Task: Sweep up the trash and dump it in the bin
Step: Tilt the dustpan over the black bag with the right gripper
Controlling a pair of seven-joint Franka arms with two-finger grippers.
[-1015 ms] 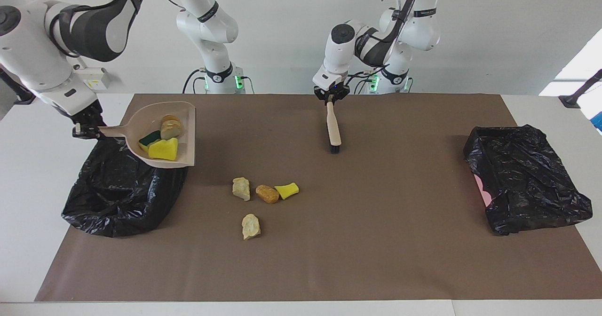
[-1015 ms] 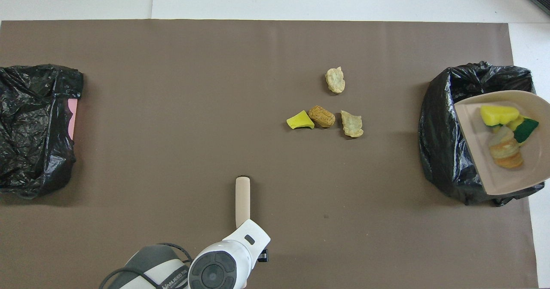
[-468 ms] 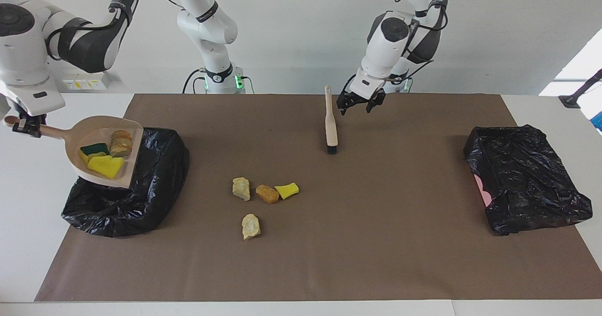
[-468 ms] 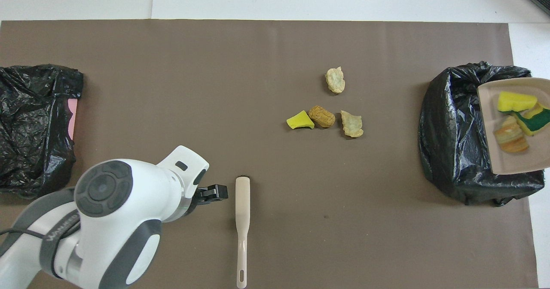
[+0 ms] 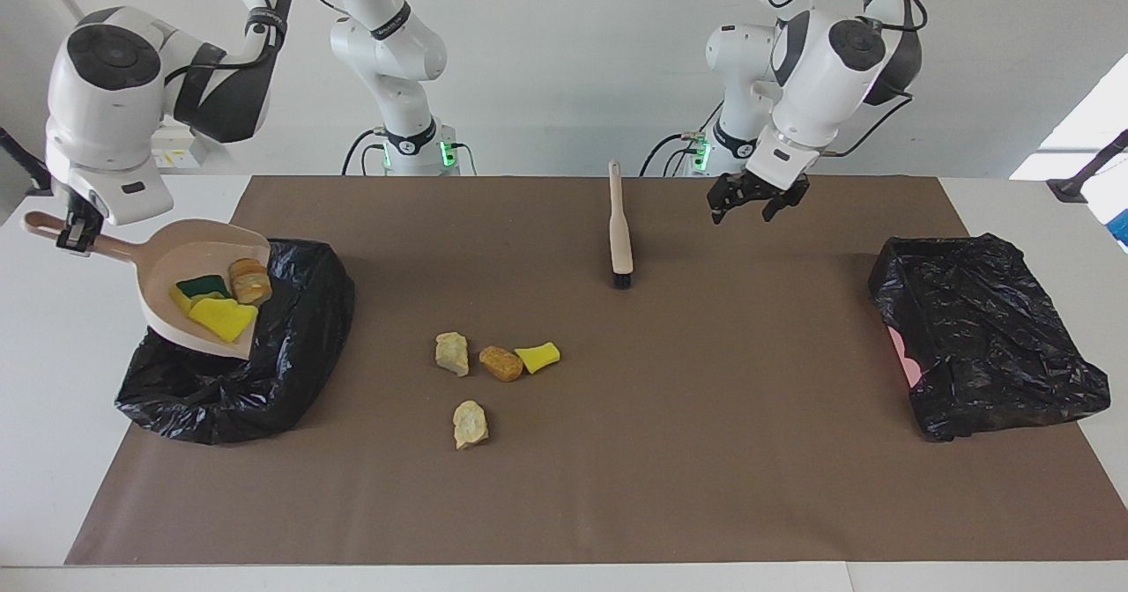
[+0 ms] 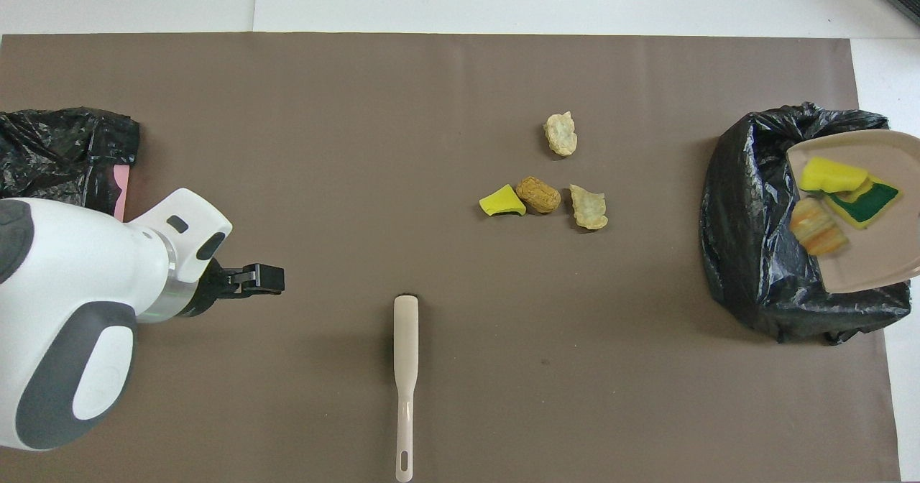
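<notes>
- Facing view: right tool (image 5: 75, 233) pinches the handle of the dustpan (image 5: 207, 288), a rigid pale plastic scoop tilted over the crinkly black bin bag (image 5: 238, 372). It carries three pieces of trash (image 5: 222, 297): light, spongy, crusty, apt to slide. Left tool (image 5: 758, 200) hangs spread over the tabletop (image 5: 705, 451), empty.
- Overhead view: loose scraps (image 6: 546, 192), four, lie mid-tabletop; the stiff brush (image 6: 405, 368) lies nearer the robots, best taken by its slim handle.

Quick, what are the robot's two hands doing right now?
Left gripper: open, empty, over the mat.
Right gripper: shut on the dustpan handle, over the bin bag.
</notes>
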